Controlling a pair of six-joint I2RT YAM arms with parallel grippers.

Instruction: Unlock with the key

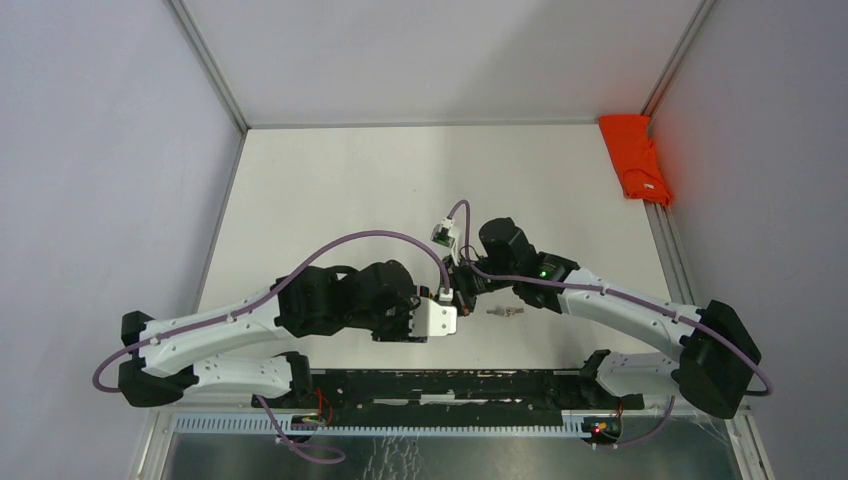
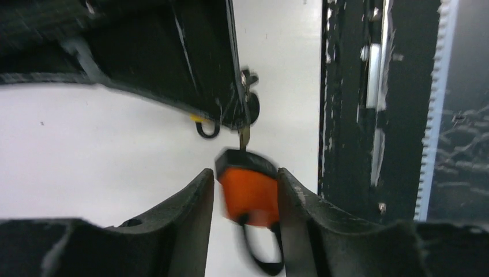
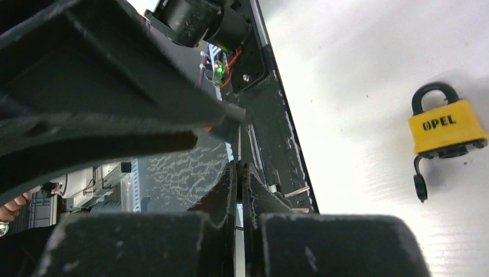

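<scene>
Left hand clamps orange padlock, long axis in line with hand, shackle toward wrist, far end meeting key, pinched in-line by closed right hand.

The left arm and right arm are white with fat black joints. A purple cable runs back from each pair of jaws. The fingers are black and scuffed. Behind the right jaws glows a green light.

Left arm, right arm crowd table centre; far half open; red cloth at far-right corner.
</scene>
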